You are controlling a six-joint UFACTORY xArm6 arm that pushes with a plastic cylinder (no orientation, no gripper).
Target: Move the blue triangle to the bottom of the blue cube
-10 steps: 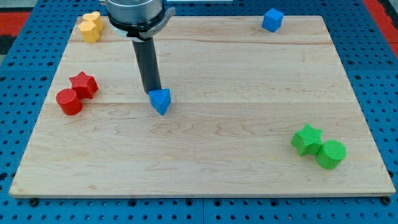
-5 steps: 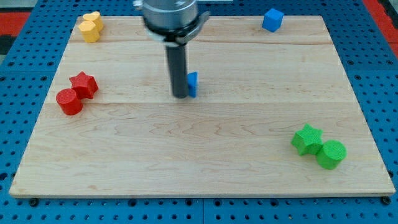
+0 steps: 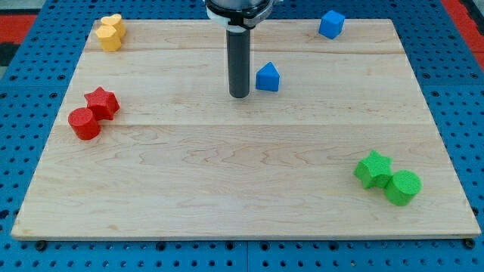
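The blue triangle [image 3: 267,78] lies on the wooden board [image 3: 242,181], right of centre in the upper half. The blue cube [image 3: 330,24] sits near the board's top edge, up and to the right of the triangle. My tip [image 3: 239,96] stands just left of the triangle, a small gap apart from it and slightly lower in the view. The dark rod rises from the tip to the arm at the view's top.
A red star [image 3: 102,102] and red cylinder [image 3: 84,124] sit at the left. Two yellow blocks [image 3: 111,32] are at the top left corner. A green star [image 3: 373,168] and green cylinder [image 3: 402,187] sit at the bottom right.
The blue triangle has moved up and to the right, from left of centre toward the blue cube. My tip has moved the same way, staying on the triangle's left.
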